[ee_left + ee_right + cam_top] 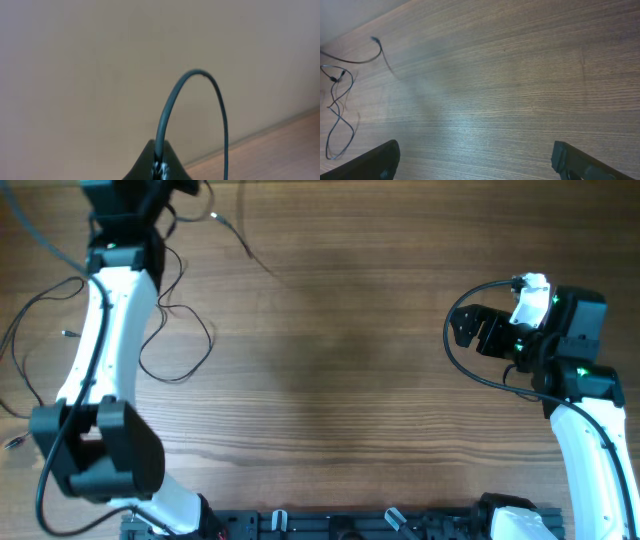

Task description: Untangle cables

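- Seen from above, the left arm (110, 330) runs up the left side of the surface (360, 380) and is cut off at the top edge, so the left jaws cannot be seen there.
- The left wrist view is mostly blank wall (100, 60). Only the dark tip of the left jaws shows at the bottom, pressed together and pinching a cord (170, 100). The cord arches up out of them and drops back down.
- The other cables (180, 345) lie in loose, thin loops on the surface around the left arm, partly hidden under it. One plug end (215, 217) lies near the top.
- I cannot tell which strand is the pinched one.
- The right jaws are spread wide and hold nothing. Their fingers (372, 162) sit at the lower corners of the right wrist view.
- The cables lie well apart from the right jaws, far across the surface from the right arm (585, 420).
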You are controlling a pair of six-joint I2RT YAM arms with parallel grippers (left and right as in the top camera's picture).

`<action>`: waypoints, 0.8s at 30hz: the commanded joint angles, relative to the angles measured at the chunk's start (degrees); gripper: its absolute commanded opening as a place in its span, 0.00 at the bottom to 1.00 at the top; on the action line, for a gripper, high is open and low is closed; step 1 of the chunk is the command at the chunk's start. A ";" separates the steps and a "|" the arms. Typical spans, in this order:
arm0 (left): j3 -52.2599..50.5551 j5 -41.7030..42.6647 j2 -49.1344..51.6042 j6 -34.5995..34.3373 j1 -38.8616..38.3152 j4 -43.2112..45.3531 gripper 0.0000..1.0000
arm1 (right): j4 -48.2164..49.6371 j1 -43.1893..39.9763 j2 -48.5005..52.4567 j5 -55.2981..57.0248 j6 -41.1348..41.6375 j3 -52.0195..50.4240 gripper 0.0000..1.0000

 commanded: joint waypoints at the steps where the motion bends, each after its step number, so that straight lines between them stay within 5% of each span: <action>1: 0.15 2.38 3.96 0.68 -2.71 -3.48 0.04 | 0.13 -0.24 0.24 0.37 -1.01 0.33 1.00; 14: 0.15 -3.82 12.55 0.61 -5.73 -8.94 0.09 | 0.15 -0.24 0.50 1.01 -1.11 0.33 1.00; 17: 0.15 -5.44 12.92 0.63 -5.73 -10.29 0.31 | 0.24 -0.24 0.50 1.46 -1.14 0.33 1.00; 18: 0.15 -5.46 12.96 0.66 -5.70 -10.67 0.45 | 0.22 -0.24 0.50 1.44 -1.07 0.33 1.00; 20: 0.15 -5.44 12.96 0.63 -5.73 -11.17 1.00 | 0.24 -0.24 0.50 1.44 -1.09 0.33 1.00; 24: 0.15 -5.40 12.94 -4.50 -5.73 -11.76 1.00 | 0.22 -0.24 0.50 1.68 -1.11 0.33 1.00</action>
